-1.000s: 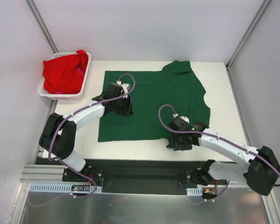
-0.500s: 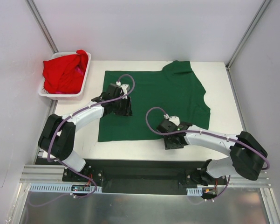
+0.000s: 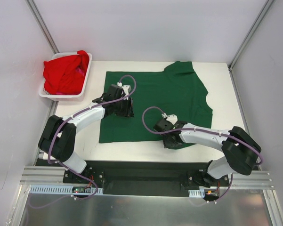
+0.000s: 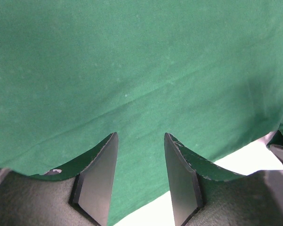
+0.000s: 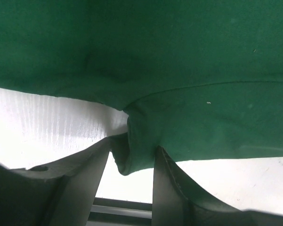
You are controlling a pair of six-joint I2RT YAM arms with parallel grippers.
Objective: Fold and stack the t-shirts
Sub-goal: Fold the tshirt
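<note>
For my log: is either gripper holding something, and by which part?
The right gripper isn't holding the dark green t-shirt yet, but is closing on a fold at its near edge; the left gripper holds nothing.

White table (image 3: 221, 84): green t-shirt (image 3: 165, 94) spread flat across the middle, hem toward the left, one sleeve toward the far edge. White slotted basket (image 3: 86, 78) at far-left corner, sticking past the left edge.

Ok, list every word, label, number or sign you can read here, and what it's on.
None can be read.
The green shirt, the red shirts and the white basket show no print.
The small board below the left arm's base is too small to tell.
</note>
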